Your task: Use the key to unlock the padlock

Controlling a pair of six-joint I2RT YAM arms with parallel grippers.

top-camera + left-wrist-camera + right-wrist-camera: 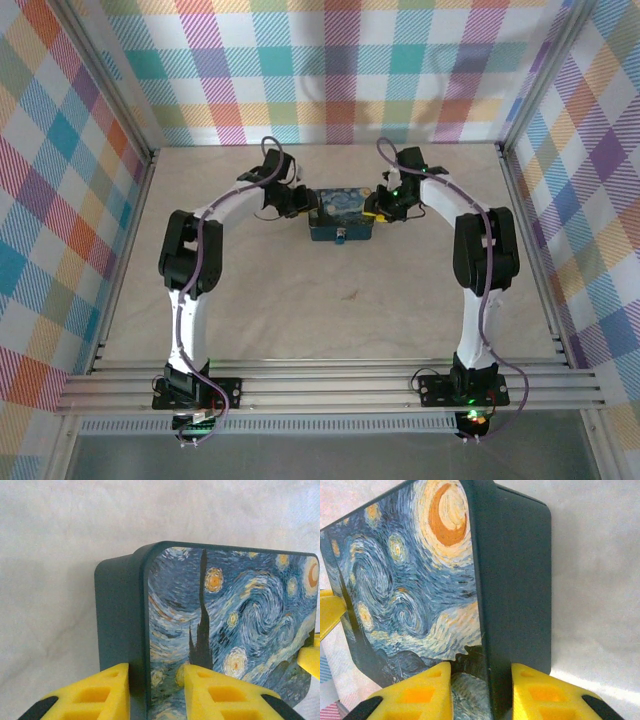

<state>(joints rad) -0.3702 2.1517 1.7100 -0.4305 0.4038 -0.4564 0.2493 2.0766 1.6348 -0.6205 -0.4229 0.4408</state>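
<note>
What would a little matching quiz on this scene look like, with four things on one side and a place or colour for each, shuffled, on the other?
Things:
1. left gripper
2. right gripper
3. box
4. walls

Places and colours:
A. clamped on the end printed with an orange crescent moon
B. multicoloured plaid
C. clamped on the end printed with a dark cypress tree
D. dark blue with yellow swirls, spanning between both grippers

Pairs: 1-C, 2-A, 3-D, 4-B
</note>
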